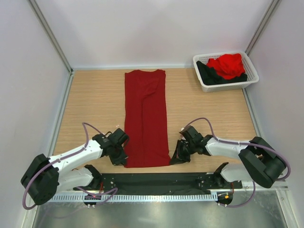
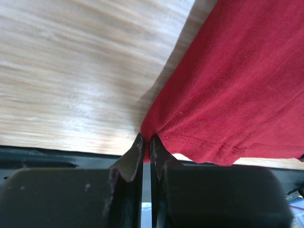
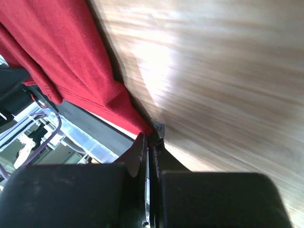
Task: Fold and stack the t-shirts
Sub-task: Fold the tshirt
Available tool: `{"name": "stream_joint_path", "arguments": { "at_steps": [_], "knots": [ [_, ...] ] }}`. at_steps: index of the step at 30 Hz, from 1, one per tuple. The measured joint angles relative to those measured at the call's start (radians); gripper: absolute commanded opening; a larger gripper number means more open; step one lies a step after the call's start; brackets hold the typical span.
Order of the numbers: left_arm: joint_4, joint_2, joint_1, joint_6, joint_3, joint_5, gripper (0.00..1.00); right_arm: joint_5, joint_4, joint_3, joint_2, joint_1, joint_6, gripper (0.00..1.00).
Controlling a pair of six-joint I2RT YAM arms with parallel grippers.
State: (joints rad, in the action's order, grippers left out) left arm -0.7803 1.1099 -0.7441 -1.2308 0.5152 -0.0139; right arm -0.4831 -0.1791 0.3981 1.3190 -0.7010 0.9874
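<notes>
Well, on the table (image 1: 95,104) the dark crimson t-shirt (image 1: 146,118) lies along the middle, narrowed to a long strip; I judge the lengthwise folds done, the crosswise fold left; the basket (image 1: 227,87) at the table's far right corner holds the bright red t-shirt (image 1: 228,65) and the black t-shirt (image 1: 209,75), both unfolded; near the table's front edge my left gripper (image 2: 146,140) and right gripper (image 3: 151,137) each pinch one hem corner of the crimson one.

- Three t-shirts are lying: crimson t-shirt (image 1: 146,118), bright red t-shirt (image 1: 229,65), black t-shirt (image 1: 208,75).
- One basket (image 1: 227,86) is standing here.
- Two grippers are showing: left gripper (image 1: 124,161), right gripper (image 1: 174,160).
</notes>
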Motion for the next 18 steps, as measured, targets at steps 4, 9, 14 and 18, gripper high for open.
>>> {"name": "stream_joint_path", "arguments": {
  "at_steps": [4,9,14,18],
  "knots": [
    [-0.014,-0.033,-0.001,-0.006,-0.015,-0.011,0.0,-0.002,0.008,-0.023,-0.022,0.0,0.012,0.01],
    [-0.016,-0.025,-0.001,-0.006,-0.014,-0.021,0.0,-0.011,0.017,-0.028,-0.023,0.0,0.013,0.01],
    [-0.08,-0.001,-0.002,0.028,0.07,-0.009,0.0,0.011,-0.059,0.012,-0.028,-0.002,-0.018,0.01],
    [-0.137,0.008,-0.002,0.067,0.196,0.034,0.0,0.062,-0.193,0.138,-0.029,-0.002,-0.098,0.01]
  ]
}}
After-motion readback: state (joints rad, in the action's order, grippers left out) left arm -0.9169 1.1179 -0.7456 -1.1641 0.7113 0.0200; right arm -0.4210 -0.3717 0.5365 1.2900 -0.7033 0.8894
